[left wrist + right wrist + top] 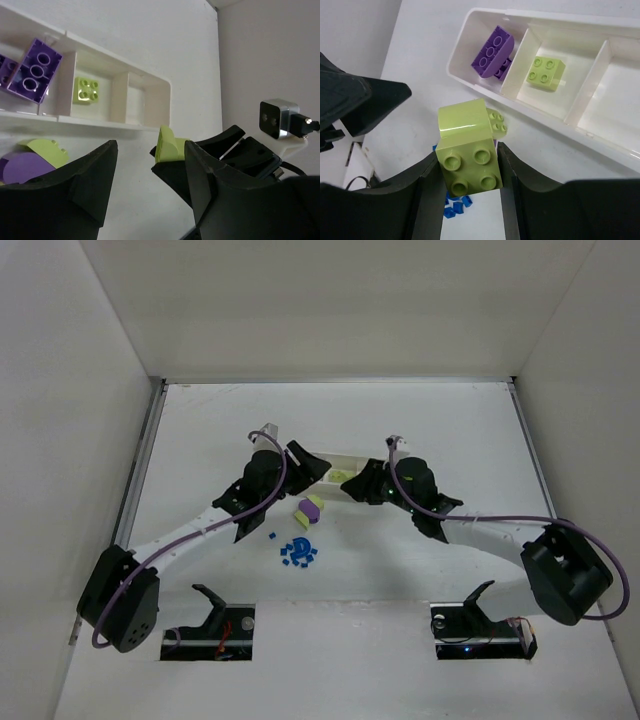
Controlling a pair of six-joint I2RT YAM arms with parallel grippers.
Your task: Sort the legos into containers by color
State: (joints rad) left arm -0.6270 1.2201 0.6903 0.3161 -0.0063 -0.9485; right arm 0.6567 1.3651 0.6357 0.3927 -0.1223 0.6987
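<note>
We are looking at purple, yellow-green and blue against white and black.
We are seeing a yellow-green block point(469, 152) in the black right hand point(467, 167), a black left hand point(150, 150), a white tray point(457, 50) carrying purple bricks point(492, 47) and one yellow-green brick point(546, 73), a purple-and-yellow-green pair point(309, 511) and tiny blue pieces point(298, 552) lying on the white surface point(450, 430), purple cables point(500, 519), and plain white walls point(60, 390) around.
</note>
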